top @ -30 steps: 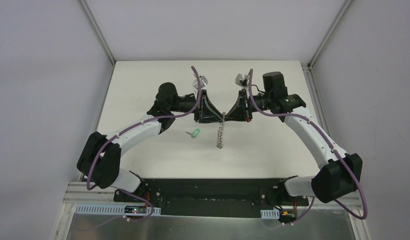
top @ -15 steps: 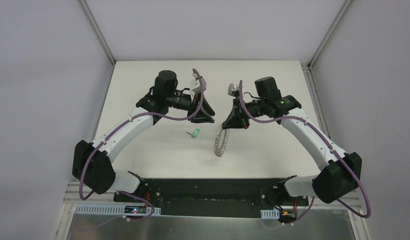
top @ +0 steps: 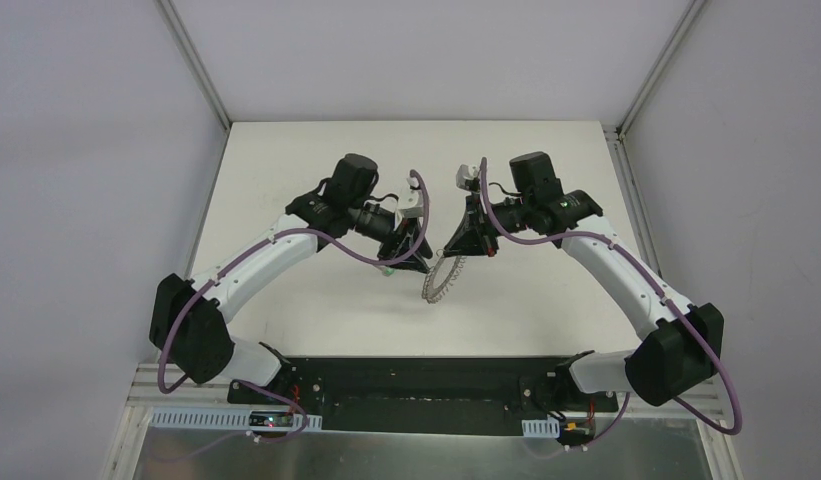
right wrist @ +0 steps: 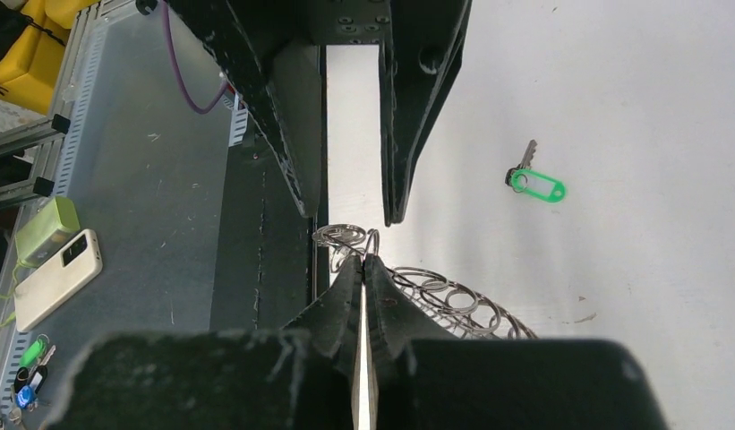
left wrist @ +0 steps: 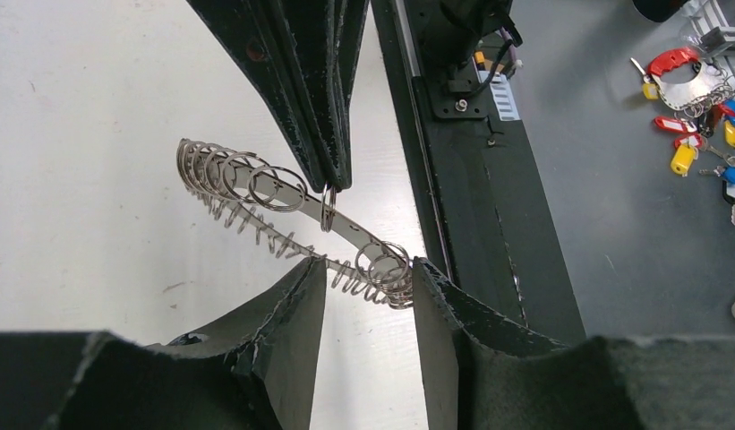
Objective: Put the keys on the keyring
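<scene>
Right wrist: right gripper [right wrist: 363, 262] is clamped, fingers pressed together with no gap, pinching the keyring [right wrist: 440, 294] at its rim among the wire loops. The ring runs down and to the right from the pinch, tilted.

Left wrist: left gripper [left wrist: 368, 269] is parted, with a clear gap between its fingers [left wrist: 292, 340]. One end of the ring, with a cluster of loops, sits in that gap at the fingertips. The loops look right against the right-hand finger, but I can't tell if they touch. Nothing is squeezed. The right gripper's closed tips come in from above and meet the ring at mid-strip.

Key [right wrist: 538, 186]: green head, lying flat on the counter [top: 286, 160], free of both grippers and apart from the ring. In the top view it's just beside the left gripper's tip and mostly hidden under it.

Room: both grippers meet nose to nose near the counter's middle. That spot is well apart from the left, right and far edges, and closer to the black base rail [top: 426, 385] on the near side. The ring's low end points toward that rail; I can't tell if it rests on the counter. Beyond the rail, off the counter, lies a pile of other coloured keys [left wrist: 695, 116].
</scene>
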Available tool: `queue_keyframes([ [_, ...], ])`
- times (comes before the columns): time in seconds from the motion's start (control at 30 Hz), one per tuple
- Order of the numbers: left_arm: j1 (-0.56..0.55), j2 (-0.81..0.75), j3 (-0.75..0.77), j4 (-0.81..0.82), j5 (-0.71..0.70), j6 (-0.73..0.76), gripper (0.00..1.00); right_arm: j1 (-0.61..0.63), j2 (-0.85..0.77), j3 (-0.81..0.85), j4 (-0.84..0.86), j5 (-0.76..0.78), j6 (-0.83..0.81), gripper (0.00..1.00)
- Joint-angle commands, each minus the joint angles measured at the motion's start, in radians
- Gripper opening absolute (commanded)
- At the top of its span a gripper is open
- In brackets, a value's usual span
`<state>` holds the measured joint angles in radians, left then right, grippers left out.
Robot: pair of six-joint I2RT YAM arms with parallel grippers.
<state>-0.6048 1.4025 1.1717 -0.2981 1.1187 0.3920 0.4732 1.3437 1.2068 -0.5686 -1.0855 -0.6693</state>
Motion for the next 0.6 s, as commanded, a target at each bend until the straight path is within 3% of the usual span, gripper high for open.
queue_keyframes([
  [0.0,-0.017,0.020,0.035,0.003,-0.005,0.025,0.41,0.002,-0.002,0.017,0.044,-0.070,0.015,0.00],
  [0.33,-0.033,0.039,0.041,0.070,-0.008,-0.052,0.39,0.003,0.009,-0.008,0.086,-0.106,0.055,0.00],
  [0.57,-0.039,0.049,0.063,0.073,0.006,-0.071,0.30,0.003,0.015,-0.016,0.106,-0.116,0.074,0.00],
])
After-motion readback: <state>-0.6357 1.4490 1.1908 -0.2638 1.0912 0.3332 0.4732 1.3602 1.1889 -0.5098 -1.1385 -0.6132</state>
